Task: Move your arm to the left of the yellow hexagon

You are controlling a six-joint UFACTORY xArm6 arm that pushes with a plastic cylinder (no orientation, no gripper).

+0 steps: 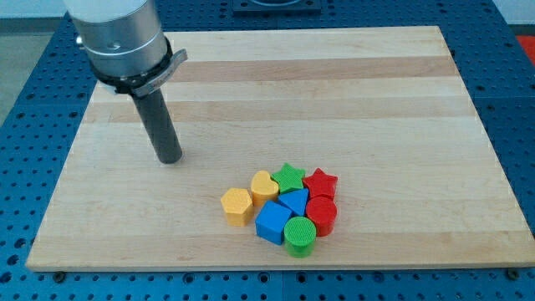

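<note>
The yellow hexagon (237, 206) lies at the left end of a tight cluster of blocks near the board's bottom middle. My tip (170, 158) rests on the board up and to the left of the hexagon, with a clear gap between them. Next to the hexagon sit a yellow heart (265, 187), a green star (289, 177), a red star (320, 183), a blue block (294, 202), a blue cube (272, 223), a red cylinder (322, 214) and a green cylinder (300, 236).
The wooden board (334, 92) lies on a blue perforated table (25, 167). The arm's grey body (117, 33) hangs over the board's top left corner.
</note>
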